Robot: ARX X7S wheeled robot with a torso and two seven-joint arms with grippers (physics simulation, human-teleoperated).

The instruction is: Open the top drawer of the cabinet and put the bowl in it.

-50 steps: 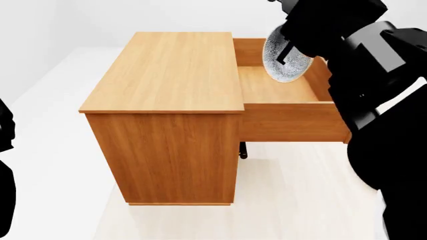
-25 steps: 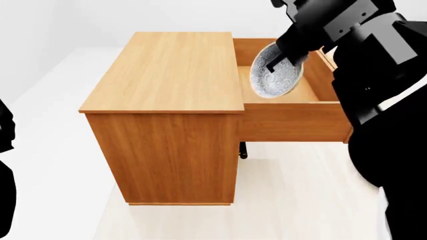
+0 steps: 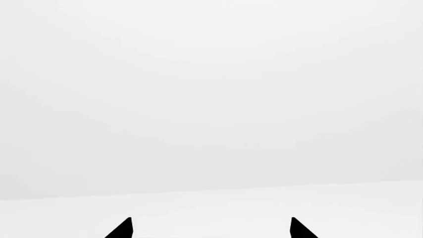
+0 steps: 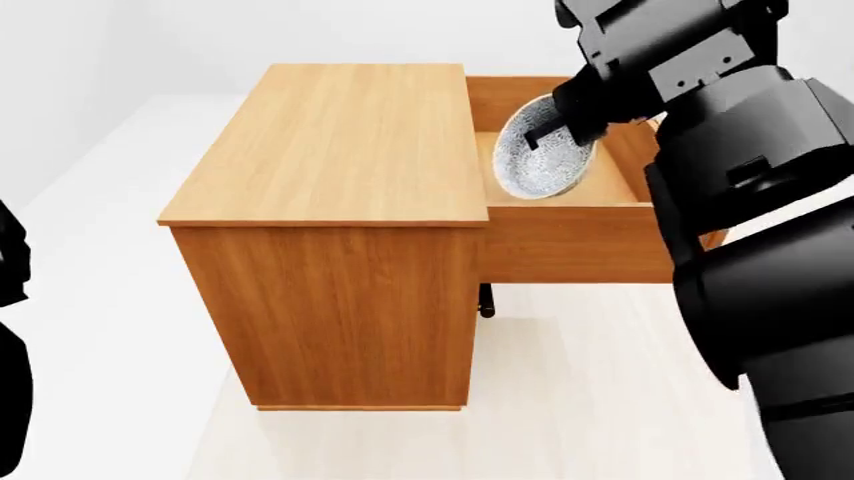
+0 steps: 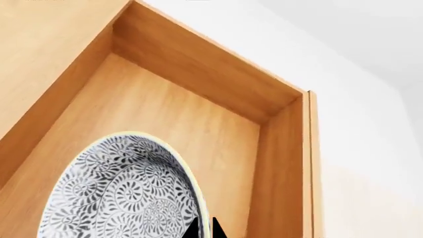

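Right end effector clamps the tilted bowl inside the open top drawer, beside the cabinet.

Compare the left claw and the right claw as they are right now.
The right claw is shut on the rim of the bowl, holding it tilted over the open top drawer; the left claw is open and holds nothing. The right claw faces the drawer's wooden inside; the left claw faces only bare white surroundings. Both have black fingertips.
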